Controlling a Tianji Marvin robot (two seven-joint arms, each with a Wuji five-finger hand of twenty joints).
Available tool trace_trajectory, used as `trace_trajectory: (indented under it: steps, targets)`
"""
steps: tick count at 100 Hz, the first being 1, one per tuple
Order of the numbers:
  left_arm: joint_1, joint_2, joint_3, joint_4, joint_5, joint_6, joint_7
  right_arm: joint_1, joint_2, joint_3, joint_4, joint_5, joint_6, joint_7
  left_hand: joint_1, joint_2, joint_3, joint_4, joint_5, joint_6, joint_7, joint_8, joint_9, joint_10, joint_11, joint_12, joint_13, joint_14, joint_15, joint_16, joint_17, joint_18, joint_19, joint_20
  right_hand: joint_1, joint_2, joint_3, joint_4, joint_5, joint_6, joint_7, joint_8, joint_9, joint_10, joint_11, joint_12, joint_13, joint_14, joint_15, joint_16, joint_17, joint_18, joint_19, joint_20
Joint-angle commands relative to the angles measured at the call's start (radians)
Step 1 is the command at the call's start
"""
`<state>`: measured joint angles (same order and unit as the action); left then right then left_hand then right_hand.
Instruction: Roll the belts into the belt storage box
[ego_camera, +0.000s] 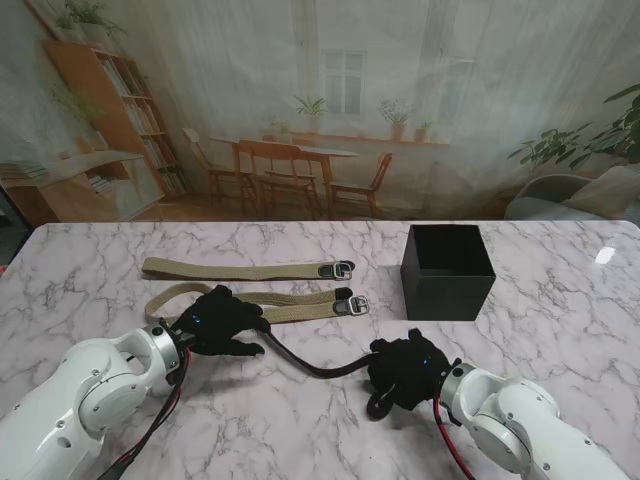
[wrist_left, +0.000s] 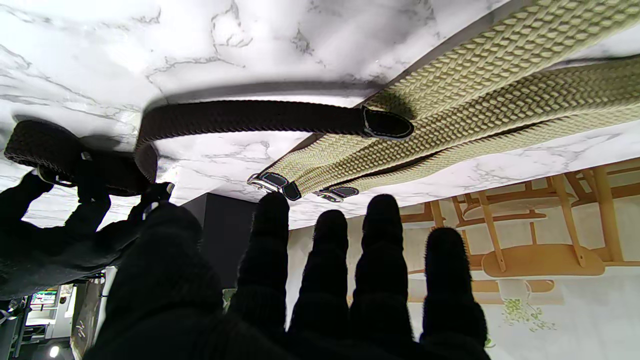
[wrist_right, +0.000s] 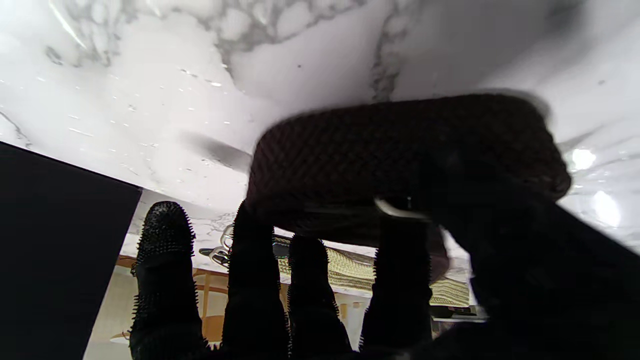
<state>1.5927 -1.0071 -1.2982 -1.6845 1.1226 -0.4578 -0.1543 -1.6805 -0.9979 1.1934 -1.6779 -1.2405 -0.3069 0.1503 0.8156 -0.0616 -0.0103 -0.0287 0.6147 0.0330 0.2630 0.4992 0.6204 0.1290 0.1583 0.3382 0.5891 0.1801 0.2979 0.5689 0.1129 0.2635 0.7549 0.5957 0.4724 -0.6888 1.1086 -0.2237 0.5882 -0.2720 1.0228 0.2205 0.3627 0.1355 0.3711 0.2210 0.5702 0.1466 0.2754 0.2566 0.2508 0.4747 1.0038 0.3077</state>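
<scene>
A dark brown belt (ego_camera: 315, 366) curves across the table between my two hands. My right hand (ego_camera: 405, 372) is part closed around its rolled end, a thick coil (wrist_right: 400, 150) held between thumb and fingers. The belt's free tip (wrist_left: 387, 125) lies across a folded tan belt (ego_camera: 300, 305). My left hand (ego_camera: 220, 320) hovers over that spot, open, fingers (wrist_left: 380, 235) spread and straight, holding nothing. A second tan belt (ego_camera: 245, 269) lies flat, farther from me. The black storage box (ego_camera: 447, 270) stands to the right of the tan belts' buckles, beyond my right hand.
The marble table (ego_camera: 560, 330) runs right of the box and nearer to me between the arms. The tan belts' buckles (ego_camera: 350, 302) point toward the box. A printed room backdrop stands behind the table's far edge.
</scene>
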Motion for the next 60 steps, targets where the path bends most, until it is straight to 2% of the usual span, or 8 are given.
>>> trace_trajectory:
  steps: [1,10,18,25,44,60]
  targets:
    - [-0.004,0.0,0.006,0.005,-0.005,0.003,-0.016,0.001,0.002,-0.013,-0.009,-0.003,0.003,0.024,0.016,0.045,-0.012,0.016,0.027,0.015,0.012,0.011,-0.017,0.006,-0.002,-0.001,-0.016,0.016,-0.019,0.006,-0.019,0.035,-0.032,0.004,-0.04,0.026,-0.018,-0.014,0.136,0.029,0.313,0.064,0.0,-0.012,-0.022,-0.007,-0.029,-0.015,-0.021,-0.026,-0.015,0.026,-0.011,-0.012]
    - [-0.004,0.0,0.008,0.005,-0.005,0.005,-0.017,0.014,0.003,-0.03,0.008,0.0,0.011,0.027,0.014,0.045,-0.013,0.016,0.026,0.013,0.012,0.011,-0.016,0.005,-0.002,0.0,-0.016,0.015,-0.018,0.006,-0.019,0.035,-0.032,0.004,-0.038,0.026,-0.016,-0.014,0.137,0.026,0.312,0.064,0.027,-0.026,-0.016,-0.005,-0.021,-0.017,-0.022,-0.029,-0.022,0.023,-0.019,-0.017]
    - [-0.004,0.0,0.008,0.004,-0.006,0.005,-0.021,0.019,0.002,-0.039,0.018,0.01,0.021,0.022,0.013,0.044,-0.014,0.016,0.027,0.014,0.013,0.012,-0.016,0.007,-0.001,0.0,-0.016,0.016,-0.018,0.006,-0.019,0.035,-0.032,0.004,-0.031,0.033,-0.023,-0.014,0.136,0.03,0.308,0.062,0.159,-0.081,0.014,0.006,0.014,-0.025,-0.016,-0.029,-0.018,0.026,-0.022,-0.021]
    - [-0.003,0.0,0.007,0.004,-0.006,0.005,-0.022,0.02,0.001,-0.042,0.019,0.015,0.029,0.016,0.013,0.044,-0.013,0.016,0.027,0.015,0.013,0.012,-0.016,0.008,-0.002,0.0,-0.016,0.017,-0.018,0.006,-0.019,0.034,-0.032,0.004,-0.025,0.042,-0.025,-0.014,0.127,0.035,0.301,0.059,0.279,-0.108,0.063,0.026,0.058,-0.033,0.0,-0.022,-0.009,0.027,-0.02,-0.022]
    - [-0.004,0.0,0.01,0.004,-0.006,0.01,-0.024,0.015,0.001,-0.042,0.018,0.009,0.037,0.01,0.014,0.045,-0.013,0.016,0.026,0.015,0.012,0.011,-0.017,0.007,-0.002,0.0,-0.016,0.016,-0.018,0.006,-0.019,0.034,-0.032,0.005,-0.009,0.053,-0.033,-0.014,0.11,0.041,0.298,0.063,0.368,-0.103,0.129,0.06,0.138,-0.05,0.024,0.0,0.021,0.022,-0.01,-0.02]
    - [-0.013,0.001,0.023,0.01,-0.014,0.016,-0.038,0.014,0.0,-0.045,0.027,-0.005,0.039,-0.029,0.015,0.042,-0.013,0.016,0.015,0.016,0.006,0.009,-0.019,0.007,-0.003,-0.001,-0.016,0.016,-0.018,0.006,-0.015,0.034,-0.029,0.006,0.023,0.057,-0.036,-0.019,0.091,0.042,0.285,0.058,0.436,-0.113,0.175,0.086,0.251,-0.08,0.07,0.048,0.092,-0.004,0.039,0.005]
